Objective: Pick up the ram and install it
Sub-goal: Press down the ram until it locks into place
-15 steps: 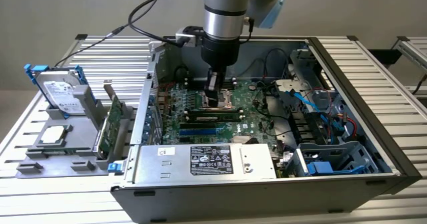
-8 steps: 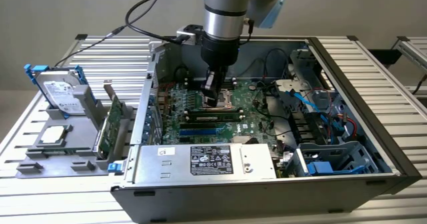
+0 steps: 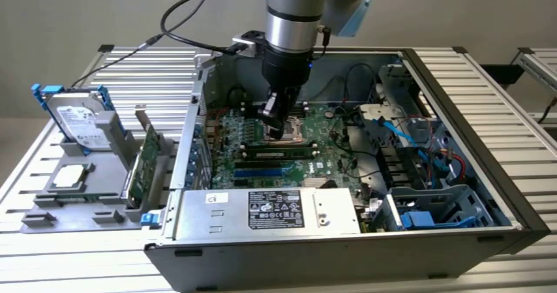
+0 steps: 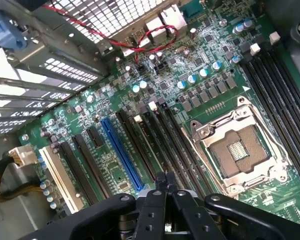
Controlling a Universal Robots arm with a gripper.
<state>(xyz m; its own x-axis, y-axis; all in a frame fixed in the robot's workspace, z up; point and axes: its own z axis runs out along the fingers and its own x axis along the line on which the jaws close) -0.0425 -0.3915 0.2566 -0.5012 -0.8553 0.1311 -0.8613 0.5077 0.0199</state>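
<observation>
Inside the computer case [image 3: 452, 97], the gripper [image 4: 165, 180] hovers with fingers pressed together, memory slots [image 4: 165, 145] just beyond their tips.

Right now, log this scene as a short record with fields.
setting: open computer case on a slatted table
end effector: inside the case, low over the black memory slots beside the CPU socket
ram: a stick appears to sit in a slot between the socket and the blue slot
socket: empty
outside the case: hard drive and expansion card upright in a grey holder, at the exterior view's left
</observation>
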